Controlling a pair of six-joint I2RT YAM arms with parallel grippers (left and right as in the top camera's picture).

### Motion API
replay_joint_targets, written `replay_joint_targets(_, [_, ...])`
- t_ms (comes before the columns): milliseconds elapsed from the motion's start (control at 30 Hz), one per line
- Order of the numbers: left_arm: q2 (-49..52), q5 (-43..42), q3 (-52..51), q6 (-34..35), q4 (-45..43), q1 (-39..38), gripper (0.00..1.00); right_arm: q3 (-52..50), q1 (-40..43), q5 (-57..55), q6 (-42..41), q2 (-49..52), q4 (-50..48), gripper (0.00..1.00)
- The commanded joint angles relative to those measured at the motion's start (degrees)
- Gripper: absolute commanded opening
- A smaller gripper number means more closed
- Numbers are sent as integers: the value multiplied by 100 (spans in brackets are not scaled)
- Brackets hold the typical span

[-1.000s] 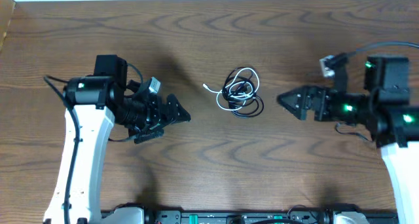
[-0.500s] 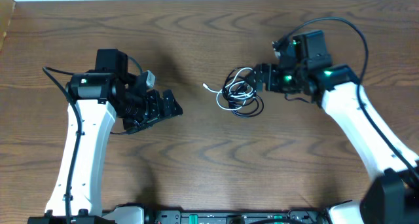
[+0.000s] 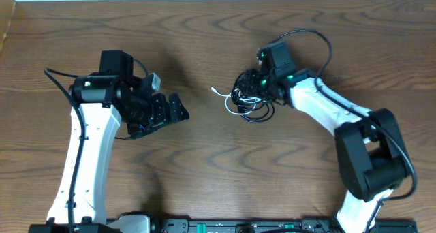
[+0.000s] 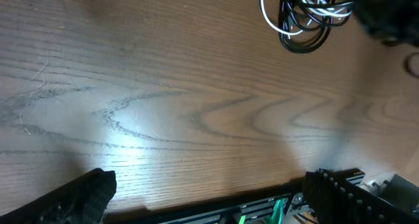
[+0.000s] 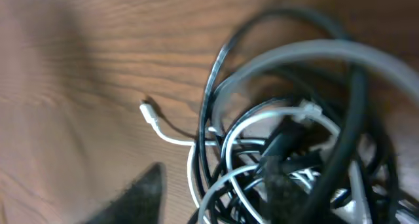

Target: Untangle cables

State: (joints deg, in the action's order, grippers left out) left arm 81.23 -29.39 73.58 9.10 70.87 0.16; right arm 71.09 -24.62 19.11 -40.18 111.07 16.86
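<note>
My two grippers and the cable tangle mid-table.
My left gripper (image 3: 178, 112) hangs released, fingers (image 4: 85, 194) spread wide above the table (image 3: 204, 178). The tangle of black and white cables (image 3: 249, 100) lies well apart at its 3 o'clock. A white plug (image 3: 214, 91) trails out at the tangle's 9 o'clock. My right gripper (image 3: 258, 89) is at the tangle's 1 o'clock edge; it is partly open and closing.

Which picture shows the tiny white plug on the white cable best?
The right wrist view: the tiny white plug lies close up on bare wood. Overhead it is only a speck. The left wrist view shows just black and white cable loops, no plug.
</note>
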Motion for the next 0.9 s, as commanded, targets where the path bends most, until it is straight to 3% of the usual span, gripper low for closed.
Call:
replay_joint_targets(0, [11, 74, -31, -70, 13, -13, 97, 70, -57, -76, -240, 33, -15, 20])
replay_joint_targets(67, [11, 74, -31, -70, -15, -13, 97, 92, -52, 173, -243, -31, -22, 1])
replay_joint_targets(267, [11, -48, -153, -66, -46, -13, 97, 426, 68, 1766, -243, -863, -304, 1])
replay_joint_targets(533, [11, -1764, -190, -68, -400, -13, 97, 535, 74, 2697, -511, -2594, -765, 1])
replay_joint_targets(733, [11, -2074, -190, -68, -695, -13, 97, 535, 105, 2439, -466, -3220, -822, 1])
replay_joint_targets(800, [11, -1886, -190, -66, -695, -13, 97, 535, 140, 1829, -448, -3283, -422, 1])
replay_joint_targets(867, [11, -1620, -190, -66, -669, -13, 97, 533, 144, 1338, -1021, -3265, -24, 1])
